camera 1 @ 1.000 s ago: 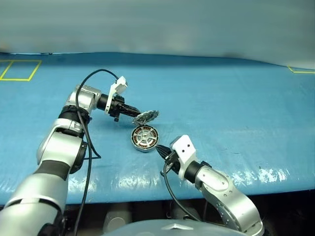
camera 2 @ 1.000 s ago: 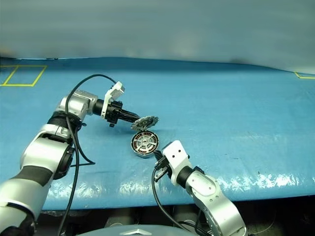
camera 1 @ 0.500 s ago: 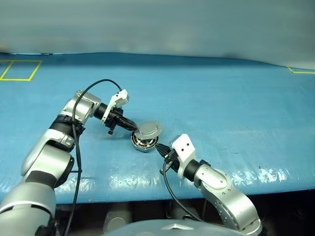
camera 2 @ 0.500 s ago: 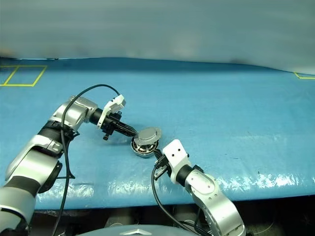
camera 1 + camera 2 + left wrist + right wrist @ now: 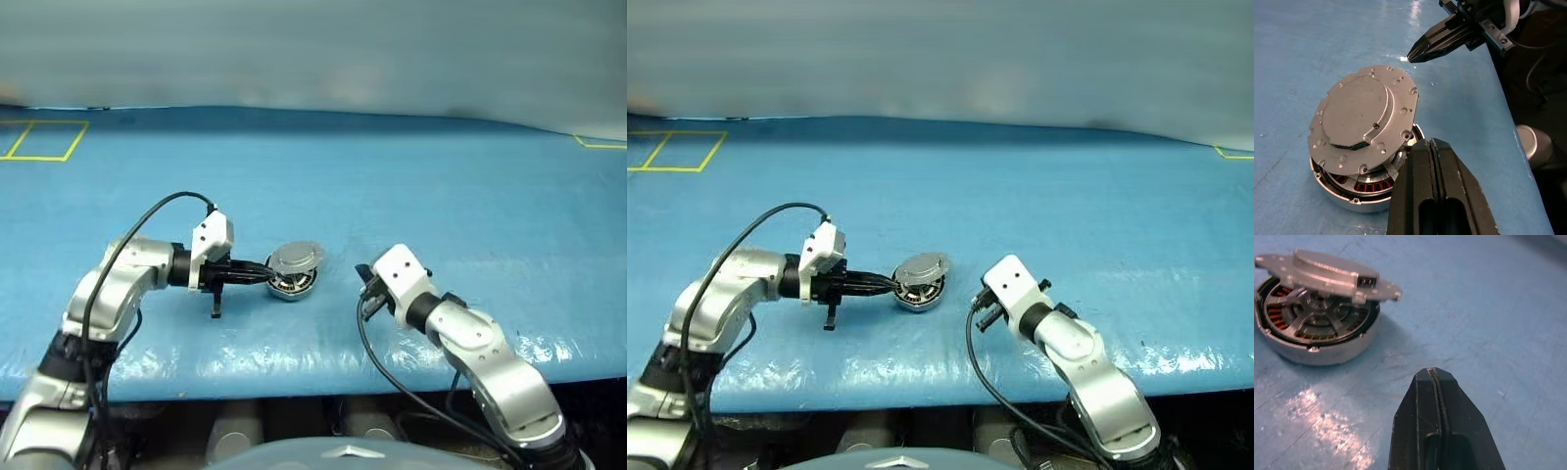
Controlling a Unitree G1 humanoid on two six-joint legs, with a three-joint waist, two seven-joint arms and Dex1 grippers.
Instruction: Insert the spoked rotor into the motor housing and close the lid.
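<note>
the lid (image 5: 1362, 108) lies tilted and off-centre on the motor housing (image 5: 1317, 330). left fingers (image 5: 1436, 169) closed, empty, just beside the housing; right fingers (image 5: 1434, 396) closed, empty, near it.

I get even, fairly bright overhead light on the blue table cover (image 5: 441, 196), with white glare patches along its near edge at 5 and 7 o'clock. The far background is soft and hazy. In the right wrist view, glare sits at 8 o'clock and the lid (image 5: 1327, 271) casts a short shadow
</note>
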